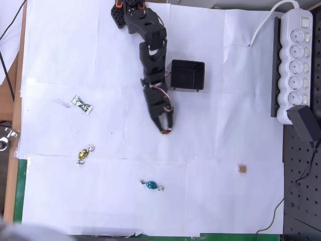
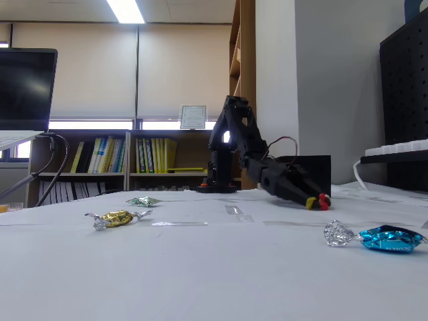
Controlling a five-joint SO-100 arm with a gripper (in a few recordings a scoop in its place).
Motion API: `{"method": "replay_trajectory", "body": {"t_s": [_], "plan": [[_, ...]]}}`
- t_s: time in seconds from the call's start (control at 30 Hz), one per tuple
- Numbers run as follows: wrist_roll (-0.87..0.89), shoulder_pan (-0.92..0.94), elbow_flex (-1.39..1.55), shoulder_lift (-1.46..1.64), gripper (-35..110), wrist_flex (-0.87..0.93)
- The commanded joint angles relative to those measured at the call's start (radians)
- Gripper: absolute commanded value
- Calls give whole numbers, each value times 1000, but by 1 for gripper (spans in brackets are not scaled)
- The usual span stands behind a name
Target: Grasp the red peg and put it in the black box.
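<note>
Near the middle of the white paper-covered table [image 1: 210, 201], the black arm [image 1: 150, 45] reaches down from its base at the far edge in the overhead view, its links stretched toward the near side and its gripper [image 1: 166, 129] low over the paper. In the fixed view the arm slopes down to the right, with the gripper [image 2: 314, 200] close to the surface. The red peg [image 2: 324, 199] sits at the fingertips, and the jaws look closed on it; in the overhead view the red peg [image 1: 164, 132] shows as a small red spot between the finger ends.

The black box [image 1: 187, 75] stands just right of the arm's middle links in the overhead view, well clear of the gripper; in the fixed view the black box [image 2: 319, 174] rises behind the gripper. A green-wrapped candy [image 1: 81, 105] lies to the left, a gold candy [image 1: 84, 154] nearer and left, a blue candy [image 1: 151, 186] near the front, and a tan wooden cube [image 1: 243, 169] to the right, all apart from the arm. A white power strip [image 1: 298, 60] lies at the right edge.

Behind the table, the fixed view shows bookshelves [image 2: 100, 157], window blinds and a dark monitor [image 2: 27, 90] on the left.
</note>
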Motion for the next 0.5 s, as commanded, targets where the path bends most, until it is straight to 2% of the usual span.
{"method": "replay_trajectory", "body": {"t_s": [0.0, 0.1, 0.47], "plan": [[46, -15, 169, -207, 0, 291], [98, -14, 267, -250, 0, 494], [199, 17, 511, -299, 0, 916]]}}
